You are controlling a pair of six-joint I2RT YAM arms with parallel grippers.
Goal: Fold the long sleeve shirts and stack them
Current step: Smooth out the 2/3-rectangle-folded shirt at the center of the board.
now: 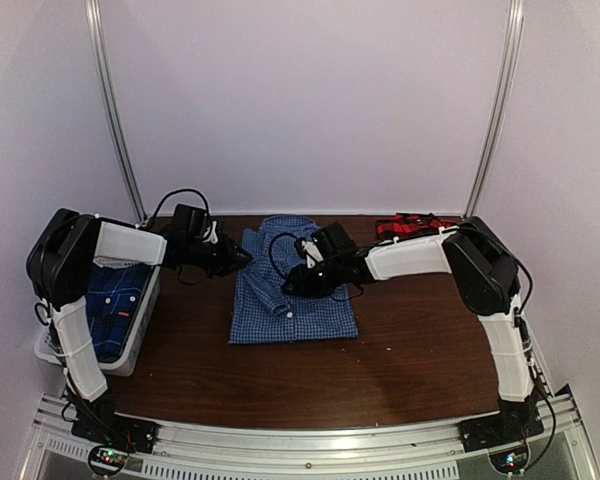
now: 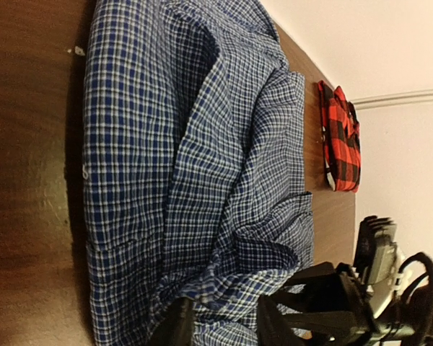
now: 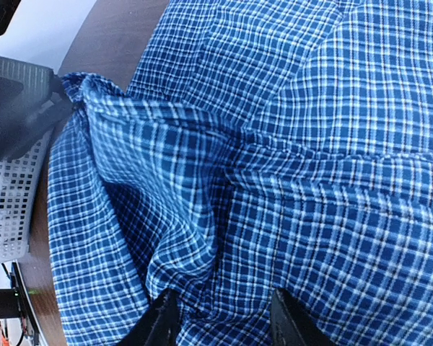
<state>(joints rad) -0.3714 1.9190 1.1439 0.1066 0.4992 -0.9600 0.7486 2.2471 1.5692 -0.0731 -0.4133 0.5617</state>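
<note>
- Dark wooden table (image 1: 410, 350) under pale walls; on it lies the blue-and-white gingham shirt (image 1: 295, 300), partly folded.
- Left of that shirt, the darker blue plaid shirt (image 1: 115, 300) sits in a white basket (image 1: 145, 325). Behind and to its right lies the red-and-black plaid shirt (image 1: 410, 225).
- At its left edge, the left gripper (image 1: 243, 257) hovers with its jaws partly open, holding no cloth.
- Over its middle, the right gripper (image 1: 291, 287) has its jaws half apart with cloth between. We cannot tell whether it grips.
- We judge the cloth light, soft and floppy, best taken at a hem or fold edge.
- One of its sleeves is visible, folded across the front.
</note>
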